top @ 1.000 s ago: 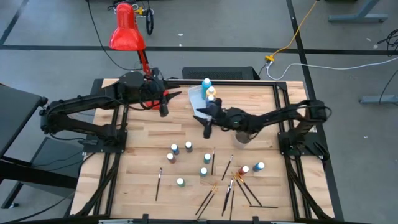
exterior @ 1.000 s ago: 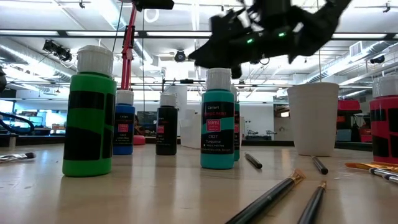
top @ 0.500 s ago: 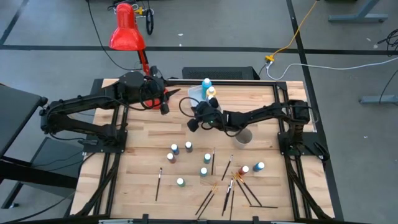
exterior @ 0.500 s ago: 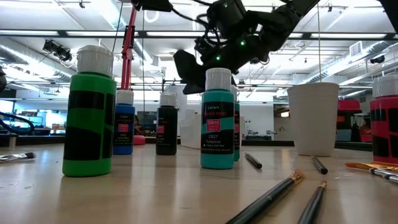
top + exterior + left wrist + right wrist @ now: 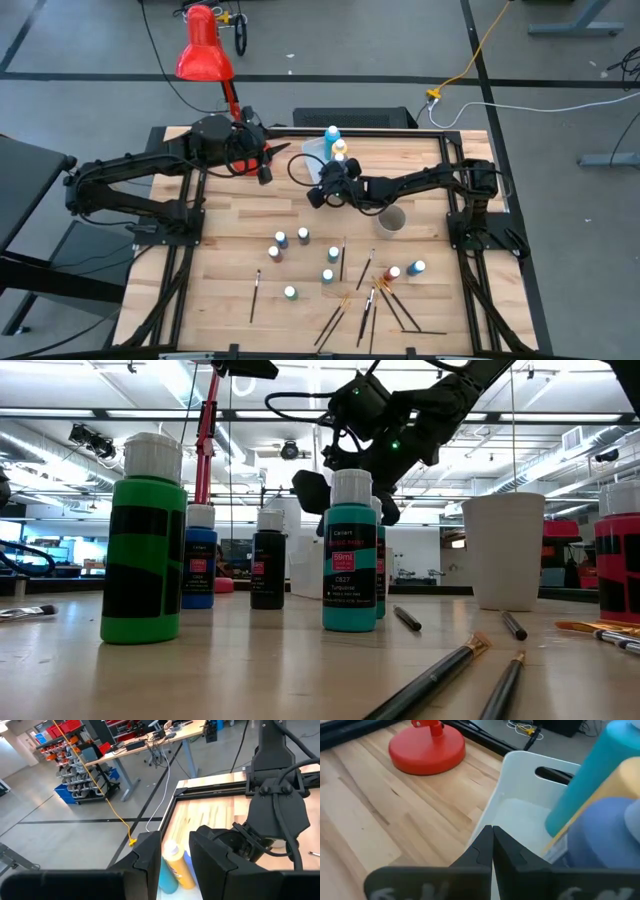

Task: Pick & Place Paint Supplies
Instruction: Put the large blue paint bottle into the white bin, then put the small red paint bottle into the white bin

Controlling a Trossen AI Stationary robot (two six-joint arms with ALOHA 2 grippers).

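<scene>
Right gripper point(image 5: 316, 196): fingers clenched on nothing, at the white tub's point(image 5: 313, 157) 6 o'clock rim.
Left gripper point(image 5: 263, 176): fingers part-spread, holding nothing visible, near the red lamp base point(image 5: 427, 748).
Tub: teal bottle point(image 5: 331, 134), yellow bottle point(image 5: 340, 149) inside.
Table at 6 o'clock: paint bottles point(image 5: 290, 293), paintbrushes point(image 5: 255, 296), white cup point(image 5: 391, 219).

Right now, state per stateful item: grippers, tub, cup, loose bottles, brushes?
right gripper: shut, empty, at the tub's rim
left gripper: fingers apart, holding nothing, waiting near the lamp
white tub: upright, holds bottles
white cup: upright, open top
teal bottle: upright, capped
green bottle: upright, capped
paintbrushes: lying flat on the table
</scene>
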